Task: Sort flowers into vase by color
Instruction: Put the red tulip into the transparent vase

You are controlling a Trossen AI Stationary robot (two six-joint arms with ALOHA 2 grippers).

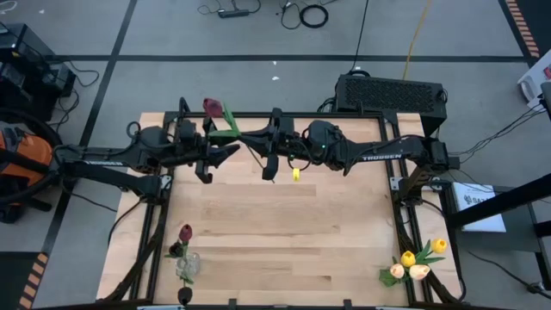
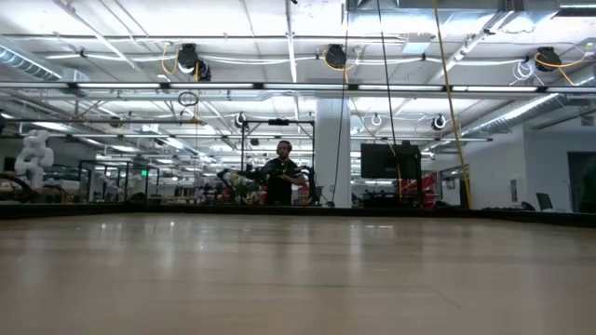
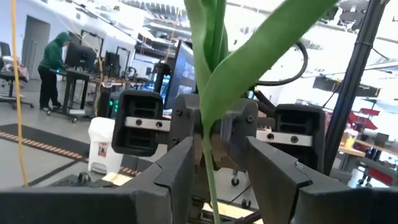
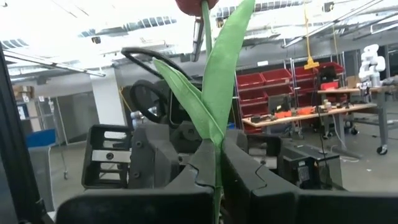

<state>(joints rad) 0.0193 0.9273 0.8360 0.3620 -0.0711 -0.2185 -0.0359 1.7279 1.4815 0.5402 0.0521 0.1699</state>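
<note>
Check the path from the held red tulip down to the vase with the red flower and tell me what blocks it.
Nothing visible does. The red tulip hangs between both grippers at the table's far edge, the right gripper shut on its stem. Bare wooden table lies between it and the glass vase at the near left.

An orange vacuum [image 1: 21, 159] sits on the floor left of the wooden counter [image 1: 284, 232]. A black perforated box [image 1: 390, 93] stands behind the counter's far right edge. A person in a green hoodie [image 3: 55, 59] works at a desk.
</note>
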